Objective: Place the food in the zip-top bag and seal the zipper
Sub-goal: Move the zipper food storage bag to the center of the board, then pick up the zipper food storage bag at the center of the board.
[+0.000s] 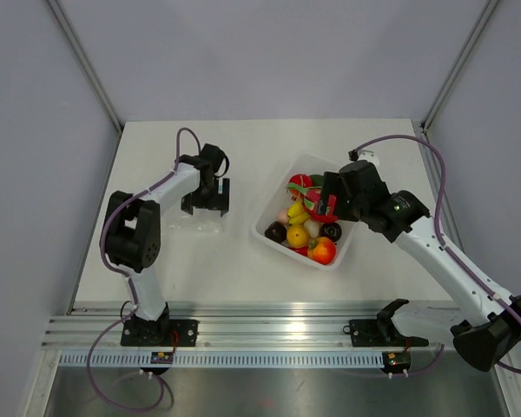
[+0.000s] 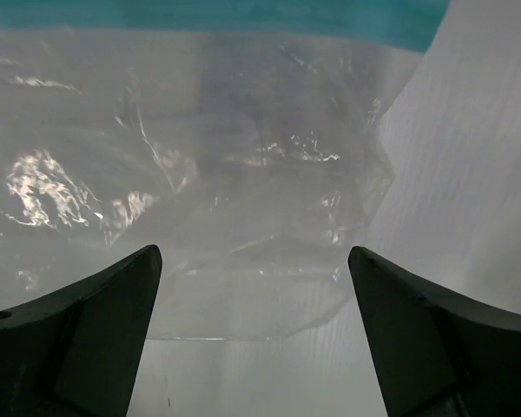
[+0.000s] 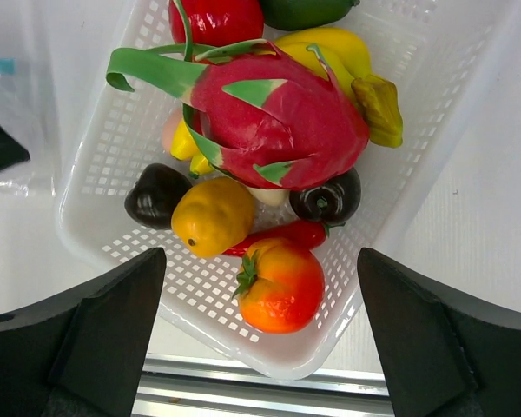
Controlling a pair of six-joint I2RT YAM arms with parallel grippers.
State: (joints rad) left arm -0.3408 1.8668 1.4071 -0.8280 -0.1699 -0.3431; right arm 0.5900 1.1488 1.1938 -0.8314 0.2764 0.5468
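Just past the metal rail (image 1: 269,334), the white desk (image 1: 234,269) carries the clear zip-top bag (image 2: 200,174) at left, with the left fingers (image 2: 78,339) spread wide and empty above it. The right fingers (image 3: 78,339), equally wide and empty, hover over the food (image 3: 278,130) heaped in a white tray (image 3: 104,156). Grey walls (image 1: 269,52) stand behind.

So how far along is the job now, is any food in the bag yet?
Nothing looks done yet: the food lies in the white tray and the zip-top bag looks empty. In hand: the left pincer hangs open over the bag, the right pincer open over the tray, neither gripping anything. Left: move the food into the bag, then seal the blue zipper.
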